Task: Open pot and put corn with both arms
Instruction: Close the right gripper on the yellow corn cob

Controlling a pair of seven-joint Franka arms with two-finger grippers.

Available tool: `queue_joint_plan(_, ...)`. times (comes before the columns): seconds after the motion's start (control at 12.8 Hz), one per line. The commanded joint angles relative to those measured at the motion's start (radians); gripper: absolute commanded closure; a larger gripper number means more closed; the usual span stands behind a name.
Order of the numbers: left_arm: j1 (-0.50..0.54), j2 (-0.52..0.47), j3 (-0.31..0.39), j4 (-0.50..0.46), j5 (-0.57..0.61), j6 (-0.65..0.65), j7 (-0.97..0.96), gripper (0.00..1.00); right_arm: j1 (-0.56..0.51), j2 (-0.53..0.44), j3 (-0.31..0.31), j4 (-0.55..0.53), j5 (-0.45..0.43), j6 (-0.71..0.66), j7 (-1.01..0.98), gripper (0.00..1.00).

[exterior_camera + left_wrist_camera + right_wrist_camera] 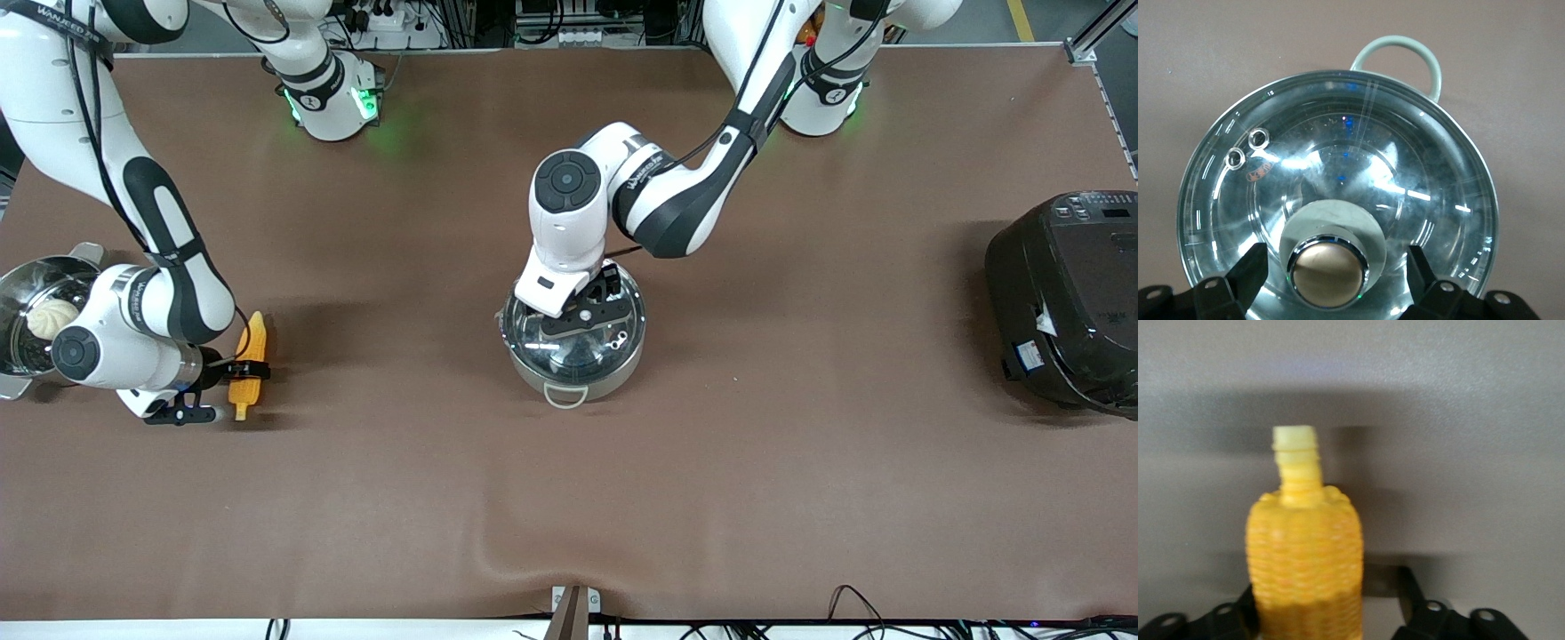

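A brown cloth covers the worktop (pixel 800 444), with the two arm bases glowing green along the edge farthest from the front camera.

The pot (pixel 573 342) stands near the middle of the worktop, its glass lid (pixel 1338 193) on and one pale loop handle (pixel 565 395) pointing toward the front camera. The left hand (pixel 594 307) is over the lid. In the left wrist view its two black fingers (pixel 1248 273) stand spread on either side of the copper-coloured knob (pixel 1328 273) with a clear gap on each side — released, not touching the knob. Two small steam holes (pixel 1247 148) show in the glass.

The corn (pixel 247 363) lies toward the right arm's end of the worktop, just beside the steel steamer pot (pixel 27 320), which holds a white bun (pixel 52 317). The cob runs roughly toward and away from the front camera, with its stub stem at the nearer end. The right hand (pixel 233 369) is down at the corn; the right wrist view shows the cob (pixel 1305 567) between the black fingers (pixel 1411 600), one finger hard against the cob, the other with some gap showing — whether the hand is clenched on it I cannot tell.

A big black electric cooker (pixel 1067 298) sits at the left arm's end of the worktop, well apart from the pot.
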Motion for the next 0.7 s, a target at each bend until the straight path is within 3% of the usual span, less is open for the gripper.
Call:
queue_joint_plan(0.0, -0.012, 0.017, 0.015, 0.023, -0.011, 0.006, -0.004, 0.14, -0.004, -0.021, 0.011, -0.016, -0.002, -0.007, -0.008, 0.97)
queue_joint_plan(0.39, -0.012, 0.019, 0.013, 0.023, -0.012, 0.012, -0.006, 0.34, 0.020, -0.068, 0.014, -0.011, -0.002, -0.085, 0.004, 1.00)
queue_joint_plan(0.63, -0.012, 0.023, 0.013, 0.023, -0.014, 0.012, -0.015, 0.37, 0.054, -0.100, 0.019, 0.013, 0.005, -0.180, 0.064, 1.00)
